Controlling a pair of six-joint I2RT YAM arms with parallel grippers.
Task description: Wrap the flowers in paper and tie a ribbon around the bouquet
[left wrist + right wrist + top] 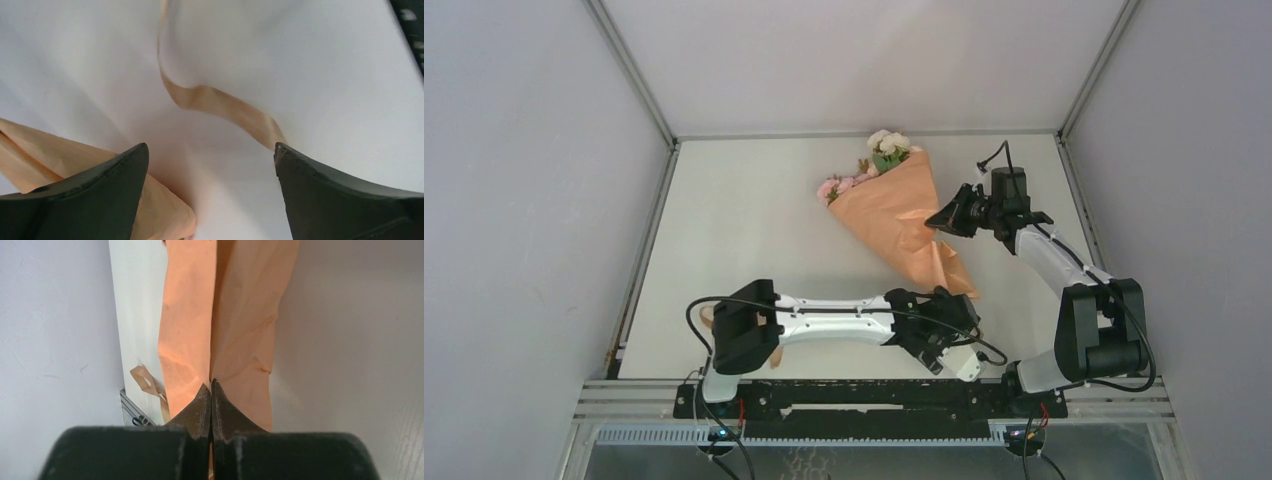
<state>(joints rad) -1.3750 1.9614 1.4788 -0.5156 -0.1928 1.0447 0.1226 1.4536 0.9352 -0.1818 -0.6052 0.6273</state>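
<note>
The bouquet [886, 205] lies on its side in the middle of the pale desk [744, 230], its wide end toward the far wall and its narrow end pointing to the near right. At the wide end the flowers [886, 146] stick out of the orange paper [909, 245], cream ones at the far tip and pink ones along the bouquet's left side.

The right tool [939, 220] sits against the bouquet's right edge, about halfway along it. In the right wrist view its fingers [199, 407] are pressed flat together with no gap. Their tips meet the paper at a lengthwise crease, and I cannot tell whether a thin edge of paper is caught between them.

The left tool [210, 146] hangs just off the bouquet's narrow end, on the near side. It stands wide open and grips nothing; bare desk and a bit of the bouquet's paper show between its two fingers [90, 187]. A corner of the bouquet's paper lies under one of them. The ribbon [220, 105] lies loose on the desk by the bouquet's narrow end, curving in an S up to the tip of the other finger; I cannot tell whether it touches
</note>
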